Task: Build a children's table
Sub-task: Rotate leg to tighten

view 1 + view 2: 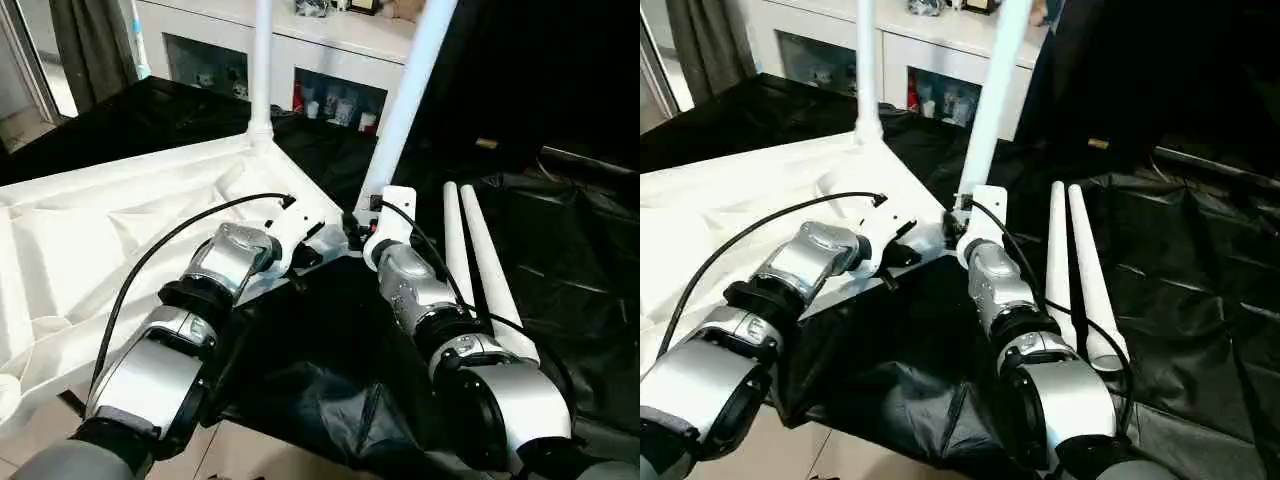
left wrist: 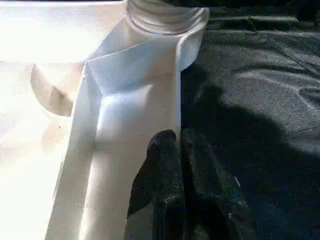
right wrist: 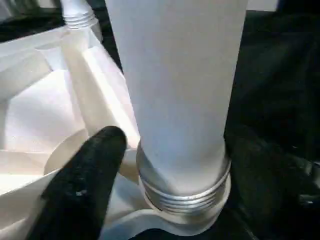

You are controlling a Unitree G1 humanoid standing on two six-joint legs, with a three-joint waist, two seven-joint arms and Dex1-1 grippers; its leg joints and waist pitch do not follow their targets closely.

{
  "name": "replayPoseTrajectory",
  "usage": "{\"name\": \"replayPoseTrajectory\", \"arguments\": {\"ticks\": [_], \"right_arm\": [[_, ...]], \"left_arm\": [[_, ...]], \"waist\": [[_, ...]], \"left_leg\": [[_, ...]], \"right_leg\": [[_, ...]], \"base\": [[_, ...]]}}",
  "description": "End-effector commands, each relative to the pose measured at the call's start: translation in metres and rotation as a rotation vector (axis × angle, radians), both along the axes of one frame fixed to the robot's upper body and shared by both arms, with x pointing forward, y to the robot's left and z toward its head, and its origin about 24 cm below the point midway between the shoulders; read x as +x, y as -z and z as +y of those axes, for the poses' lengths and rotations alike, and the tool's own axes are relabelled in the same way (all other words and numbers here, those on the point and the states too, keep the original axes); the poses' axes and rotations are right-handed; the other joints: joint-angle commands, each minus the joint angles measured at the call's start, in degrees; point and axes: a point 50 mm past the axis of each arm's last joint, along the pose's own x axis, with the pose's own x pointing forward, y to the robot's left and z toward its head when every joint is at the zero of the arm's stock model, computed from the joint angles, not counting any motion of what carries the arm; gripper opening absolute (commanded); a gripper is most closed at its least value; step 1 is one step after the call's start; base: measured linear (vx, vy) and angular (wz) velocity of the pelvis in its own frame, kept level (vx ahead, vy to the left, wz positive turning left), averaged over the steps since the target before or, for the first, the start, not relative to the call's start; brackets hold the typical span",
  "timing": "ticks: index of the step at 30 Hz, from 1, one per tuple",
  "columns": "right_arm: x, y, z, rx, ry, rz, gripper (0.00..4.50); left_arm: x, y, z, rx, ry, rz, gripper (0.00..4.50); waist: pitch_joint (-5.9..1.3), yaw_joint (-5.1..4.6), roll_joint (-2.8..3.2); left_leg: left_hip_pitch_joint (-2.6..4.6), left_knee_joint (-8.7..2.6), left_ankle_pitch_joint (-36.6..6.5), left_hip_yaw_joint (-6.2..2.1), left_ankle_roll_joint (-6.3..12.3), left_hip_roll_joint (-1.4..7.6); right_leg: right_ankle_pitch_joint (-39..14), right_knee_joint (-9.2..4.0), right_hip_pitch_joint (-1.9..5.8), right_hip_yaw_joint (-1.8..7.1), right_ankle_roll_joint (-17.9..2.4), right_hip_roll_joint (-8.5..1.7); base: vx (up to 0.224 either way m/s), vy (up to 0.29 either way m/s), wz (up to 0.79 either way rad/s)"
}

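I note my right gripper (image 3: 165, 165) spread around a leg (image 3: 175, 90) at the tabletop (image 1: 120, 230) corner socket; left gripper (image 2: 181, 150) pinched together on its rim.

Two loose legs (image 1: 480, 270) right of the upturned tabletop (image 1: 90, 240).
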Motion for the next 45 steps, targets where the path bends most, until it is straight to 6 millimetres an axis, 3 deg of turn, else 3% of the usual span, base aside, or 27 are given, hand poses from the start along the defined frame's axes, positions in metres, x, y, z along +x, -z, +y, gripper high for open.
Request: {"name": "replayPoseTrajectory", "arguments": {"ticks": [1,2,3,4,6,7,9,11,12,14,16,19,21,27,33,34,37,38,45], "right_arm": [[-0.018,0.026,0.016,0.042,-0.099,0.131,3.75],[-0.016,0.024,0.011,0.038,-0.100,0.117,4.02],[-0.015,0.023,0.010,0.036,-0.100,0.111,4.11],[-0.012,0.019,0.000,0.010,-0.138,0.083,4.11],[-0.011,0.018,-0.005,-0.013,-0.185,0.065,4.18],[-0.011,0.017,-0.009,-0.031,-0.230,0.052,4.42],[-0.013,0.016,-0.018,-0.066,-0.345,0.013,4.42],[-0.020,0.013,-0.039,-0.102,-0.500,-0.043,4.42],[-0.020,0.013,-0.041,-0.105,-0.509,-0.047,4.42],[-0.026,0.009,-0.056,-0.142,-0.600,-0.084,4.42],[-0.032,0.003,-0.068,-0.163,-0.685,-0.119,4.42],[-0.037,-0.003,-0.074,-0.164,-0.748,-0.139,4.42],[-0.045,-0.014,-0.079,-0.146,-0.852,-0.165,4.42],[-0.058,-0.015,-0.085,-0.183,-1.001,-0.155,4.42],[-0.061,-0.018,-0.087,-0.152,-1.013,-0.149,4.42],[-0.061,-0.017,-0.087,-0.139,-1.010,-0.139,4.08],[-0.062,-0.015,-0.087,-0.125,-1.011,-0.130,4.03],[-0.062,-0.015,-0.087,-0.120,-1.010,-0.127,3.75],[-0.062,-0.010,-0.086,-0.095,-0.988,-0.109,3.31]], "left_arm": [[-0.004,0.001,-0.009,0.000,0.077,-0.008,0.00],[-0.005,0.000,-0.009,-0.003,0.099,-0.015,0.00],[-0.005,0.000,-0.008,-0.004,0.108,-0.018,0.00],[-0.007,-0.001,-0.005,-0.002,0.139,-0.024,0.00],[-0.009,-0.001,-0.002,-0.008,0.159,-0.019,0.00],[-0.010,0.000,0.000,-0.010,0.168,-0.012,0.00],[-0.014,-0.001,0.003,-0.022,0.234,-0.022,0.00],[-0.023,-0.003,0.009,-0.060,0.340,-0.021,0.00],[-0.024,-0.003,0.009,-0.062,0.344,-0.019,0.00],[-0.030,-0.004,0.015,-0.067,0.394,-0.012,0.00],[-0.035,-0.003,0.020,-0.064,0.440,-0.011,0.00],[-0.039,-0.003,0.023,-0.061,0.457,-0.001,0.00],[-0.045,-0.003,0.029,-0.063,0.509,0.013,0.00],[-0.051,-0.006,0.033,-0.082,0.558,0.028,0.00],[-0.052,-0.008,0.033,-0.086,0.561,0.027,0.00],[-0.052,-0.007,0.034,-0.086,0.558,0.026,0.00],[-0.052,-0.007,0.035,-0.087,0.555,0.027,0.00],[-0.052,-0.007,0.035,-0.088,0.553,0.028,0.00],[-0.055,-0.005,0.038,-0.078,0.549,0.033,0.00]], "waist": [[-1.68,-0.09,1.66],[-2.02,-0.08,1.68],[-2.02,-0.08,1.68],[-1.96,-0.23,1.38],[-2.09,-0.09,1.51],[-2.05,0.01,1.76],[-2.04,0.27,1.94],[-2.29,0.37,1.77],[-2.34,0.39,1.72],[-2.45,0.27,1.69],[-2.37,0.55,1.82],[-2.23,0.65,1.68],[-2.10,0.79,1.46],[-1.94,1.03,1.51],[-1.95,1.01,1.30],[-2.05,0.97,1.22],[-2.12,0.99,1.12],[-2.18,1.02,1.17],[-2.36,1.14,0.97]], "left_leg": [[-0.48,-4.67,-16.3,-0.80,-0.39,2.36],[-0.54,-4.19,-11.1,-0.34,0.04,2.15],[-0.54,-4.19,-11.1,-0.34,0.04,2.15],[-0.81,-3.95,-9.6,-0.04,0.49,2.03],[-0.90,-3.42,-6.4,0.25,2.00,1.88],[-0.93,-3.26,-4.2,0.38,2.80,1.94],[-0.80,-3.04,-2.3,0.47,3.62,1.93],[-0.46,-2.51,0.6,0.80,5.34,1.91],[-0.66,-2.26,1.9,0.94,6.67,1.88],[-0.41,-2.09,2.8,1.07,7.65,1.92],[-0.14,-2.00,2.5,1.23,8.51,2.22],[-0.34,-2.08,2.0,1.05,8.24,2.44],[-0.56,-2.18,0.2,0.95,7.53,2.60],[-0.57,-2.09,-3.1,1.07,5.31,2.76],[-0.71,-1.99,-3.3,0.91,4.78,2.57],[-0.74,-1.94,-2.7,0.84,4.91,2.53],[-0.75,-1.78,-2.1,0.88,5.06,2.39],[-0.79,-1.73,-1.8,0.88,5.20,2.38],[-0.85,-1.49,-0.2,0.85,5.95,2.28]], "right_leg": [[-16.0,-4.64,1.09,2.26,-8.0,-4.43],[-7.1,-3.76,1.44,2.08,-9.9,-4.11],[-7.1,-3.76,1.44,2.08,-9.9,-4.11],[-2.6,-3.33,1.84,1.88,-11.2,-3.82],[1.5,-2.84,2.28,1.94,-12.6,-4.02],[4.1,-2.73,2.33,1.86,-13.3,-3.96],[6.8,-2.59,2.53,1.69,-13.7,-3.82],[13.7,-1.95,2.80,1.60,-15.2,-3.63],[17.4,-1.56,2.97,1.66,-15.8,-3.70],[19.3,-1.35,2.92,1.45,-16.7,-3.54],[18.6,-1.38,2.72,1.26,-17.6,-3.68],[15.8,-1.44,2.89,1.06,-17.4,-3.82],[12.3,-1.67,3.19,0.95,-16.9,-3.93],[5.1,-1.85,2.62,0.98,-15.9,-4.18],[3.7,-1.82,2.66,1.04,-15.4,-4.15],[4.3,-1.65,2.66,0.98,-15.3,-4.09],[4.8,-1.58,2.69,1.00,-15.5,-4.09],[5.3,-1.49,2.72,0.99,-15.6,-4.11],[7.2,-1.14,2.85,0.89,-16.0,-4.07]], "base": [[0.000,0.000,0.00],[0.000,0.000,0.00],[0.000,0.000,0.00],[0.000,0.000,0.00],[0.000,0.000,0.00],[0.000,0.000,0.00],[0.000,0.000,0.00],[0.057,0.007,0.04],[0.059,0.007,0.04],[0.000,0.000,0.00],[0.000,0.000,0.00],[0.000,0.000,0.00],[0.000,0.000,0.00],[0.000,0.000,0.00],[0.000,0.000,0.00],[0.000,0.000,0.00],[0.000,0.000,0.00],[0.000,0.000,0.00],[0.000,0.000,0.00]]}}
